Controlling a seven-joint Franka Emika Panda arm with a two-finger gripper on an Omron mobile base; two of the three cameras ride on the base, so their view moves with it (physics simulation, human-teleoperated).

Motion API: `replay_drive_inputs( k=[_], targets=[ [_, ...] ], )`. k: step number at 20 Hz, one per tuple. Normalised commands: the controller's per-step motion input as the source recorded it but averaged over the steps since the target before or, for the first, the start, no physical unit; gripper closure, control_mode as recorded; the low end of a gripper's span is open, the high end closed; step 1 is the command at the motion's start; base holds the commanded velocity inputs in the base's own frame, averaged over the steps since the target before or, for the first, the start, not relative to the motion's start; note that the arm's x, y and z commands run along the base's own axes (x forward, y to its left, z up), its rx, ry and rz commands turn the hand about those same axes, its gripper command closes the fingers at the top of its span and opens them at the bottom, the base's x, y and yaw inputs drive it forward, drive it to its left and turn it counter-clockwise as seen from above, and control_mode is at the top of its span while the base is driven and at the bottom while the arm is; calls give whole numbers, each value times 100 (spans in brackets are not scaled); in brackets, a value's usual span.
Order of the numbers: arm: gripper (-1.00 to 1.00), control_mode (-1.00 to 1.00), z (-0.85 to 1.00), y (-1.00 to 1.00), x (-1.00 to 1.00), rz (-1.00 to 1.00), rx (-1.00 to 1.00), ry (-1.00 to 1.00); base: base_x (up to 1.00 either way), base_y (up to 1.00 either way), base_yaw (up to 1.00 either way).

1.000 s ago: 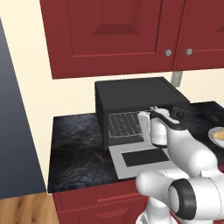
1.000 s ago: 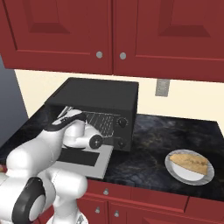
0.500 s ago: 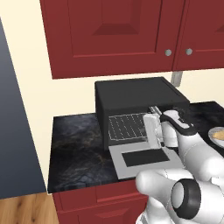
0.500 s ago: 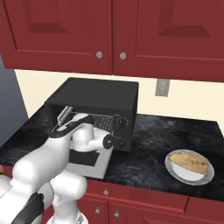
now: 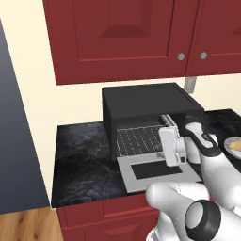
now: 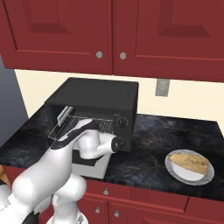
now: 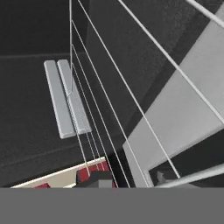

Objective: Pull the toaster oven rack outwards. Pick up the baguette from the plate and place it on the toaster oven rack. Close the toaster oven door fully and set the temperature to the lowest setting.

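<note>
Gripper (image 5: 165,123) reaches into the toaster oven (image 5: 146,106) at the toaster oven rack (image 5: 139,140) front to pull it outward, jaws' state unclear.

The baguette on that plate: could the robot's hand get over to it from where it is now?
Probably yes. The baguette lies uncovered on its plate on open counter, right of the toaster oven, with nothing standing between. The gripper is busy at the toaster oven rack, so it would have to leave that first.
</note>
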Motion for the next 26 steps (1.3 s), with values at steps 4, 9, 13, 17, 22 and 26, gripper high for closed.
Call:
replay_drive_inputs(
  k=[4, 9, 13, 17, 22, 26],
  targets=[
    [100, -100, 0, -12, -41, 0, 0, 0, 0, 0, 0],
    [100, -100, 0, -12, -41, 0, 0, 0, 0, 0, 0],
    [100, -100, 0, -10, -37, 0, 0, 0, 0, 0, 0],
    [100, -100, 0, -8, -36, 0, 0, 0, 0, 0, 0],
    [100, -100, 0, -1, -14, 0, 0, 0, 0, 0, 0],
    [-100, -100, 2, 0, -7, 0, 0, 0, 0, 0, 0]
  ],
)
